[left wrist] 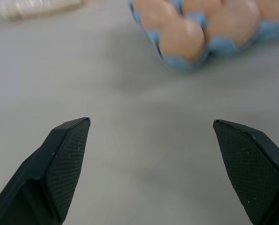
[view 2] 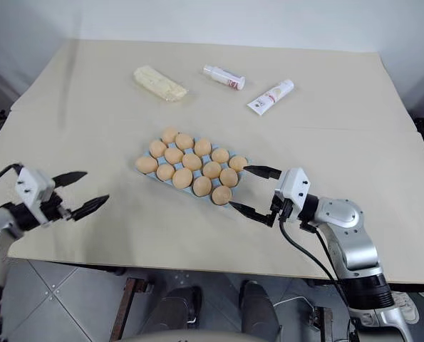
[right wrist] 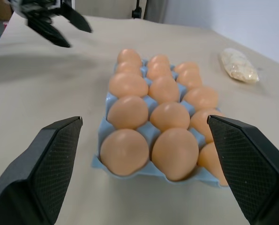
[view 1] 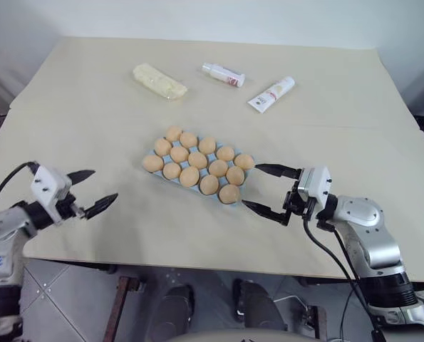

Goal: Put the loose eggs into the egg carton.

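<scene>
The light blue egg carton lies at the middle of the table, and pale orange eggs sit in its cups in three rows. Every egg I see rests in a cup; loose eggs are out of view. My left gripper hovers open and empty over the table, well to the left of the carton. My right gripper is open at the carton's right end, with its fingers apart from the eggs. The right wrist view looks along the carton, with the left gripper beyond it.
At the back of the table lie a pale yellow wrapped block, a small white bottle and a white tube. The table's front edge runs just under both arms.
</scene>
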`<action>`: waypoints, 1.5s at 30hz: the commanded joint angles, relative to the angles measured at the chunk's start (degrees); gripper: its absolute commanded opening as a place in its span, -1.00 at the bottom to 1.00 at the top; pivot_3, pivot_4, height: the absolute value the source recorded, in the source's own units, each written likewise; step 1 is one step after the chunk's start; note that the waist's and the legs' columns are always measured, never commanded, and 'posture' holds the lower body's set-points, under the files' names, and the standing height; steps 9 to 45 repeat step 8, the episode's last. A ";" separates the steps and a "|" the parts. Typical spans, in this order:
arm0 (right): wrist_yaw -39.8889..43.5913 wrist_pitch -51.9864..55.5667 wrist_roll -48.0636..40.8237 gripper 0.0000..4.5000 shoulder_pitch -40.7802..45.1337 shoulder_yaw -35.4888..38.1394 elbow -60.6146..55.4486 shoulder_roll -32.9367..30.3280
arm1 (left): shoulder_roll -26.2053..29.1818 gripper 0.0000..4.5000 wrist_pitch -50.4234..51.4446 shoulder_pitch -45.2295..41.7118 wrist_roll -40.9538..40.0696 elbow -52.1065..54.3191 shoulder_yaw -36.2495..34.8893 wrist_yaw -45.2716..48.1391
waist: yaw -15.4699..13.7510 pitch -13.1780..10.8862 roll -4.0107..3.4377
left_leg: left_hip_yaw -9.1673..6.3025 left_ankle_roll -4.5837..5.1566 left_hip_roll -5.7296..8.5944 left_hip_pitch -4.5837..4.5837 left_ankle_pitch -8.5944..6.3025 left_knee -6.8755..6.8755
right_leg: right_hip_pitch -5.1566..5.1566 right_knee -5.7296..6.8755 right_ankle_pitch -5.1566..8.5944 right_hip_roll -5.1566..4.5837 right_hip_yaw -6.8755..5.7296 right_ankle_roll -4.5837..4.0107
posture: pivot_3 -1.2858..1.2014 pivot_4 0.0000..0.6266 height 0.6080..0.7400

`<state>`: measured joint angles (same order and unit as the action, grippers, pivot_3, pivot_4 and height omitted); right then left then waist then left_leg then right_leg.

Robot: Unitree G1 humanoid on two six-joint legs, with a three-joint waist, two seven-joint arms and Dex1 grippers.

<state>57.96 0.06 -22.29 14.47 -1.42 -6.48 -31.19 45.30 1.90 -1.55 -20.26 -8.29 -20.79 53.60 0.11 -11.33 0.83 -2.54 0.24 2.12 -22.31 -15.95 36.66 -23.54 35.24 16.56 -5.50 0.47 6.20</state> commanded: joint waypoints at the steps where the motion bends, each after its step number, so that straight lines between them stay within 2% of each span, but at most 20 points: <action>1: -0.18 -1.06 -0.72 1.00 0.99 1.68 1.03 0.29 | 0.78 0.99 0.66 2.80 -1.99 5.40 -3.18 0.10 | -0.01 0.00 0.00 | -0.01 0.00 0.00 0.00 0.01 -0.09 | 0.00 -0.05 0.00 -0.01 -0.01 0.00 | 0.03 -0.52 1.00; 8: -0.39 -1.03 -0.74 1.00 1.38 1.85 2.33 0.57 | -1.47 0.99 2.58 3.39 -1.83 10.43 -3.01 -4.51 | -0.01 0.00 0.00 | 0.01 -0.02 0.01 0.00 0.04 -0.43 | -0.05 -0.30 0.00 0.02 -0.04 0.00 | 0.03 -0.52 1.00; 45: -0.39 -1.03 -0.74 1.00 1.38 1.85 2.33 0.57 | -1.47 0.99 2.58 3.39 -1.83 10.43 -3.01 -4.51 | -0.01 0.00 0.00 | 0.01 -0.02 0.01 0.00 0.04 -0.43 | -0.05 -0.30 0.00 0.02 -0.04 0.00 | 0.03 -0.52 1.00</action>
